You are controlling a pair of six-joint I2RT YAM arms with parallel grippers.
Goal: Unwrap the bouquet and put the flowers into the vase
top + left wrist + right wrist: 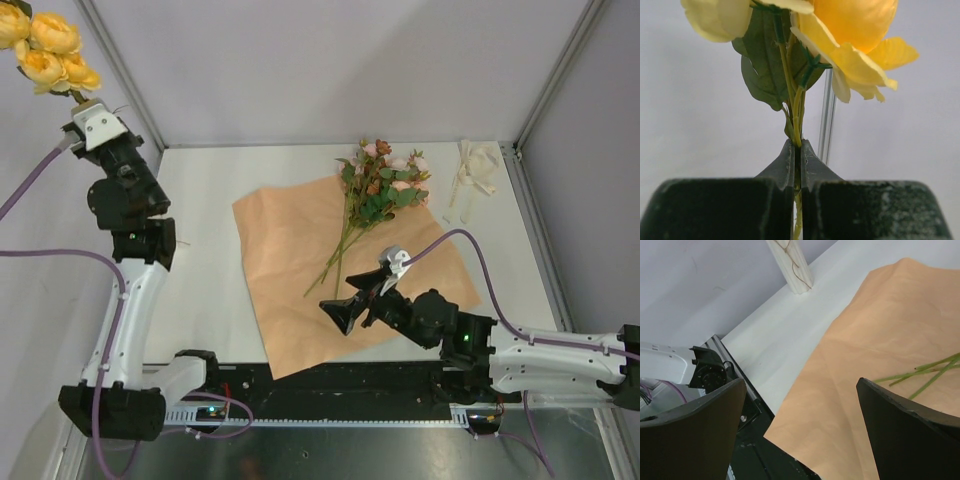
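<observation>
**A:** Where is the left gripper [88, 107]?

**B:** It is raised high, up and well to the left of the far left corner of the peach-orange paper sheet [290, 240]. Its jaws are pressed together on the thin green stems of the yellow flowers [45, 45]. In the left wrist view the stems rise straight out of the seam between the two pads, with the leaves and blooms just above.

**A:** And the right gripper [362, 295]?

**B:** It is raised well above the near part of the sheet, with its jaws spread wide and holding nothing. The right wrist view shows only bare paper between the two black fingers [695, 432].

**A:** Where is the rest of the bunch?

**B:** The pink and rust flowers [385, 180] lie flat on the sheet. Their blooms are at its far right corner, partly over the edge onto the white table [200, 190], and their stems slant toward the sheet's middle. The stem ends stop just short of the right gripper. In the wrist view they lie on the paper beyond the tip of one finger, outside the gap and not touching it.

**A:** The vase?

**B:** The right wrist view shows the ribbed cream-white vase [792, 267] standing on the table, off the sheet's left side and apart from its edge. The frame cuts off its top. I cannot pick it out in the top view.

**A:** And the tie?

**B:** The cream ribbon [473, 175] lies loose on the table just off the sheet's far right corner, beside the blooms.
</observation>
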